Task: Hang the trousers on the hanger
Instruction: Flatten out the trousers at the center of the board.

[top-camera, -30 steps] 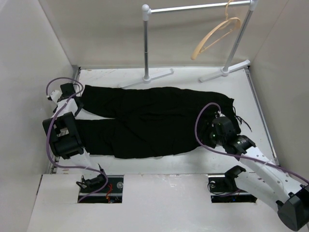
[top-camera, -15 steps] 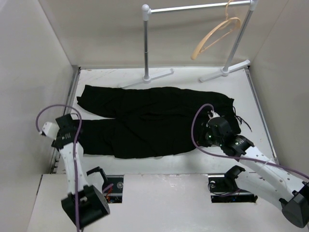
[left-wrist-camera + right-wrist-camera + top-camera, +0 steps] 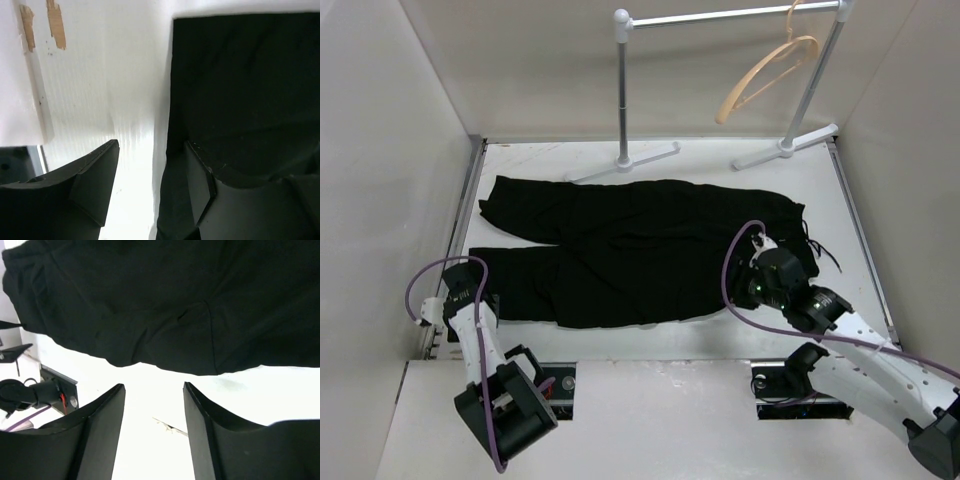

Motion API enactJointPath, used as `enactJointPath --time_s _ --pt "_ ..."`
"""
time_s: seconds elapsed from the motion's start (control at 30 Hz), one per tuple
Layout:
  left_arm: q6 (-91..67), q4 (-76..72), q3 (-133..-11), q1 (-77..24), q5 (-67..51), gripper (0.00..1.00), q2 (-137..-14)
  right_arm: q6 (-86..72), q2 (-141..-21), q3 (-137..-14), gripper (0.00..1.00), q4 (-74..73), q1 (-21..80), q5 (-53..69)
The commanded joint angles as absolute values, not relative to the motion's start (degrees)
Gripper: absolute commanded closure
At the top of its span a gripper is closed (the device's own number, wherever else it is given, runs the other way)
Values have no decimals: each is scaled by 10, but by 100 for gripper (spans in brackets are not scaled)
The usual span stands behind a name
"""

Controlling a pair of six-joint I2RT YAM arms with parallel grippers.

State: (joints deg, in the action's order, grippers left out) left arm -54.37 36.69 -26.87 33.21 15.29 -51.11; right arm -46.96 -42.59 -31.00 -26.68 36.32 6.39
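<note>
LEFT ARM SHIFTS TO NEAR CUFF, TROUSERS NOT YET LIFTED. In the space of a second my left hand swings from the far leg's cuff at the upper left of the overhead frame to the near leg's cuff at the lower left. Its fingers stand apart and hold nothing. In its wrist view they straddle the straight edge of the near leg's cuff, with bare table on one side and black cloth on the other.

My right hand barely shifts. It hovers at the lower right of the overhead frame, just off the waist end, with its fingers also apart and empty. Between them I see white table, and the near long edge of the trousers lies just beyond the tips.

The trousers themselves do not move. They lie flat across the middle of the table, cuffs to the left and waist to the right. The hanger hangs tilted and bare from the rail at the upper right, well apart from the cloth.

I read the move as a change of grip point, from the far cuff to the near one, not as progress. With both hands open, picking up, folding and draping over the hanger all remain to be done.
</note>
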Motion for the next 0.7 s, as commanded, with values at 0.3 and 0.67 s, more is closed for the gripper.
enactJointPath --time_s 0.3,0.67 --pt "-545 156 -234 352 142 87 -593 -491 -380 -324 40 -313 261 58" --pt "-547 232 -295 233 205 94 -523 -558 -409 -294 51 -379 -26 -56"
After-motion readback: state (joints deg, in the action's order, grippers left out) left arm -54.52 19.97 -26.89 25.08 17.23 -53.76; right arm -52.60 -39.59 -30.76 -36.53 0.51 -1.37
